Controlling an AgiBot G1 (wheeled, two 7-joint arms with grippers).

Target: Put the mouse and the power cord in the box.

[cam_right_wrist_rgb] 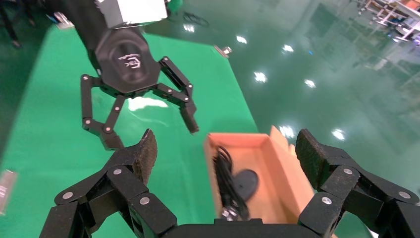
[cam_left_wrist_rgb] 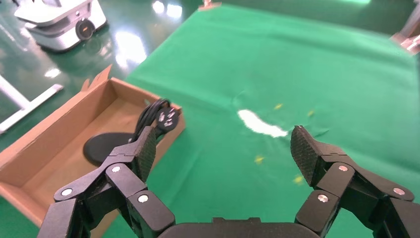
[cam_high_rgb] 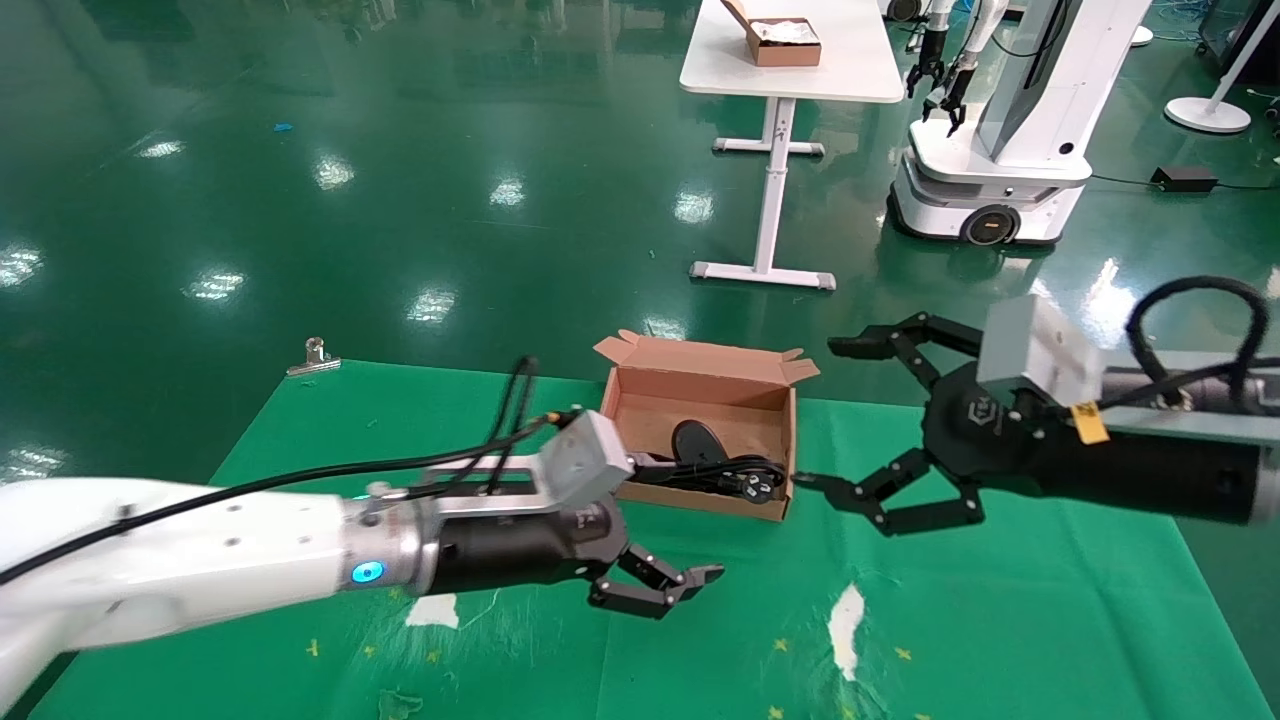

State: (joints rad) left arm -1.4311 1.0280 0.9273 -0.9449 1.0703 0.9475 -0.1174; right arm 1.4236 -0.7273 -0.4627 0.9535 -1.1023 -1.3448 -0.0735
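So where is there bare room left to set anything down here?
Green cloth lies bare in front of the box and behind the left gripper. Crowded: inside the box, mouse and power cord fill the front; the open right gripper flanks it.

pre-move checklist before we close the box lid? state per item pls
1. Mouse inside the box: ok, it lies on the box floor.
2. Power cord inside: ok, though its plug sits at the near wall's top edge and may foul the lid.
3. Left pincer empty: ok, open over the green cloth, holding nothing.
4. Right pincer empty: ok, open beside the box, holding nothing.
5. Lid flap free: ok, it stands open behind the box with nothing on it.
6. Mouse cable fully inside: cannot tell.
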